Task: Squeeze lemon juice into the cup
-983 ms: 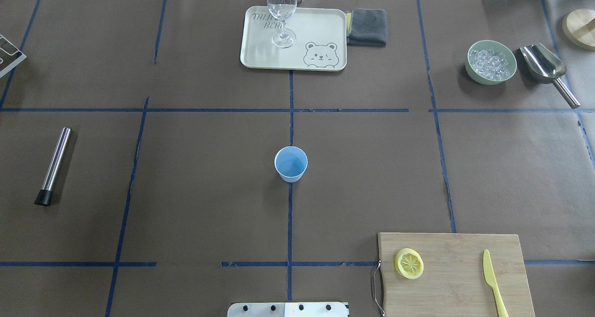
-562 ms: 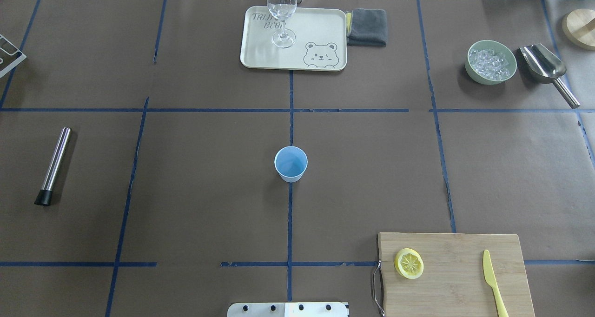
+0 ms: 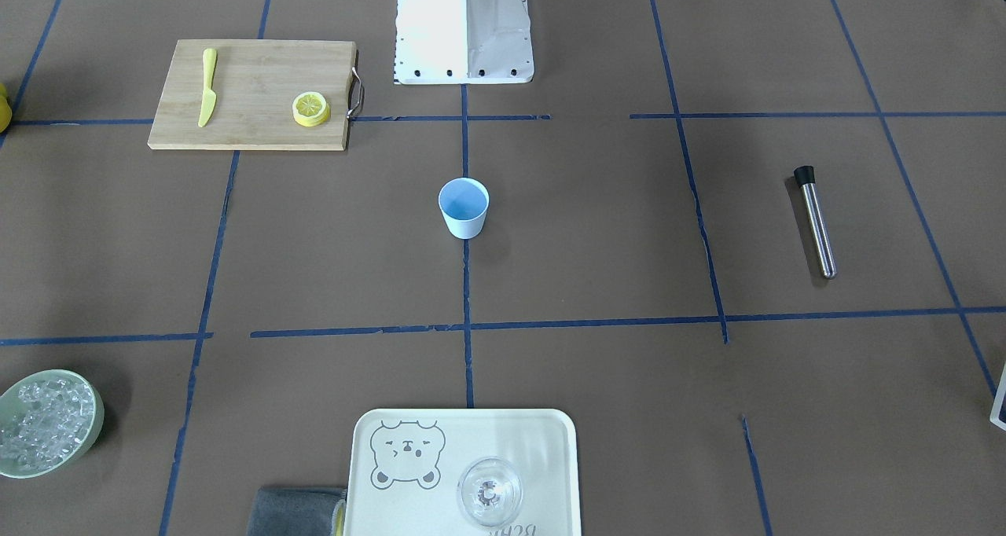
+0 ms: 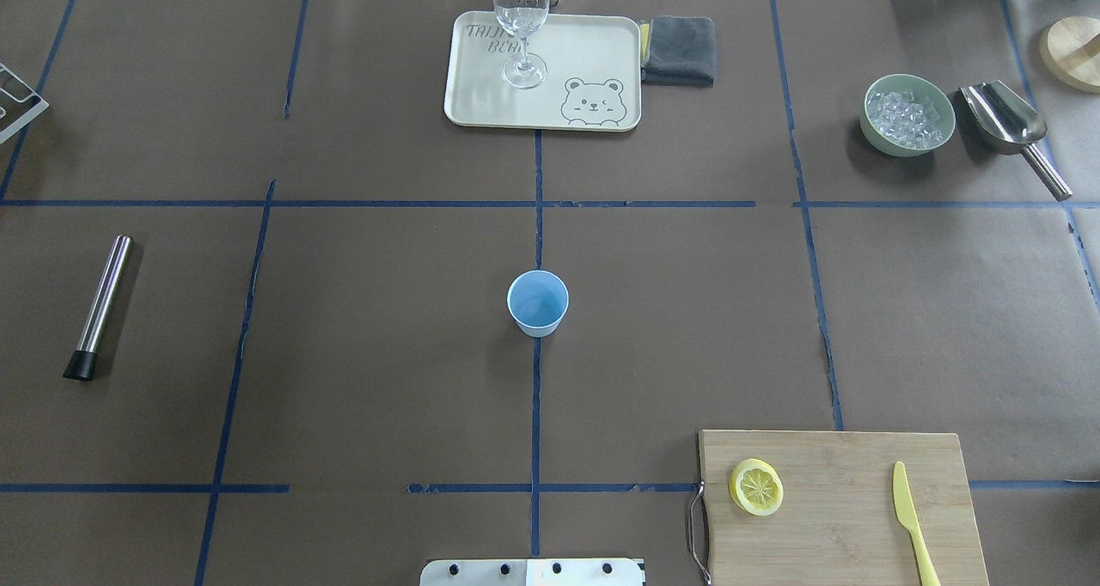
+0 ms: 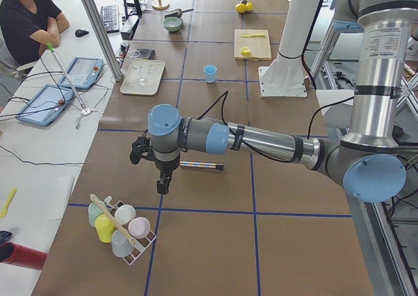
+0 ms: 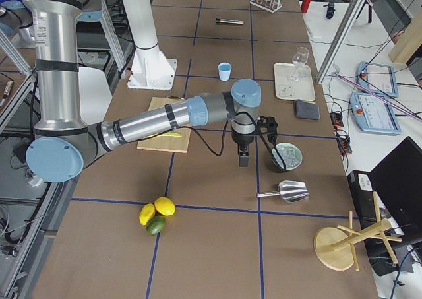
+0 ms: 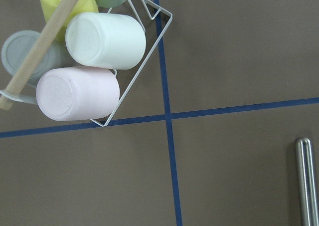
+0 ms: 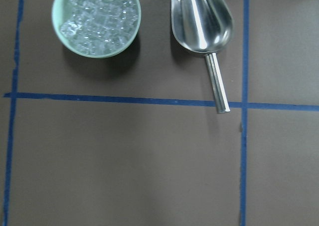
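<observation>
We see the lemon (image 4: 756, 487) lying cut face up on the board (image 4: 846, 530), well apart from the cup (image 4: 537, 303), which stands upright at mid-table. We judge the lemon light, soft and probably slippery, so we would pinch it across the rind at opposite edges, not on the cut face, and squeeze hard only once it is over the cup. The left gripper (image 5: 160, 189) and right gripper (image 6: 242, 160) hang far from it, and we cannot tell whether their jaws are apart or together.
</observation>
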`<action>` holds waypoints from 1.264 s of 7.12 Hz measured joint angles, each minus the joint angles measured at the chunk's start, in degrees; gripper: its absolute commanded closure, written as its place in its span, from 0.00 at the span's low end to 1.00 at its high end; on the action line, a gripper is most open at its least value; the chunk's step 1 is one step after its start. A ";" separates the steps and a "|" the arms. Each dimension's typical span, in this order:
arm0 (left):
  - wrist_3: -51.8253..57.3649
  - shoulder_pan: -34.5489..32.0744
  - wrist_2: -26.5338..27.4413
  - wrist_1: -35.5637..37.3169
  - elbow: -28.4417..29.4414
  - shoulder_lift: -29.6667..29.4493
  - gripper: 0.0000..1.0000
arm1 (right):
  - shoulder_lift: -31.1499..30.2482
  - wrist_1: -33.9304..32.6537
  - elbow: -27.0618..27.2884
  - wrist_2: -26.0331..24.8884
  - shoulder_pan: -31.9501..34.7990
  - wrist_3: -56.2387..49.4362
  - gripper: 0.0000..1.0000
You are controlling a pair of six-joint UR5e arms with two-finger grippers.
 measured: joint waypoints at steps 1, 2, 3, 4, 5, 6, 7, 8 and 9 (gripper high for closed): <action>-1.79 1.53 0.02 -0.02 -1.35 -0.69 0.00 | -0.63 0.01 4.64 -0.69 -3.93 5.95 0.00; -4.45 3.70 0.02 -0.14 -2.68 -1.21 0.00 | -0.65 0.02 8.29 -2.23 -8.46 11.43 0.00; -7.38 5.63 -0.01 -0.93 -3.56 -1.55 0.00 | -0.43 0.02 10.78 -4.02 -12.41 15.90 0.00; -10.44 7.43 -0.03 -2.91 -3.81 -1.70 0.00 | -0.05 0.02 12.79 -6.41 -16.27 19.84 0.00; -13.58 9.16 -0.04 -5.35 -3.71 -1.71 0.00 | 0.16 0.40 14.87 -9.51 -20.73 24.77 0.00; -15.63 10.20 -0.04 -7.02 -3.61 -1.72 0.00 | -0.03 1.92 16.81 -12.06 -24.94 31.12 0.00; -16.53 10.84 -0.04 -7.78 -3.51 -1.74 0.00 | -0.84 4.30 18.75 -14.15 -29.13 37.47 0.00; -16.90 11.40 -0.06 -8.07 -3.45 -1.75 0.00 | -1.81 5.82 20.93 -17.33 -34.43 43.78 0.00; -17.07 11.62 -0.10 -8.19 -3.42 -1.76 0.00 | -2.32 6.42 22.81 -21.76 -40.82 50.29 0.00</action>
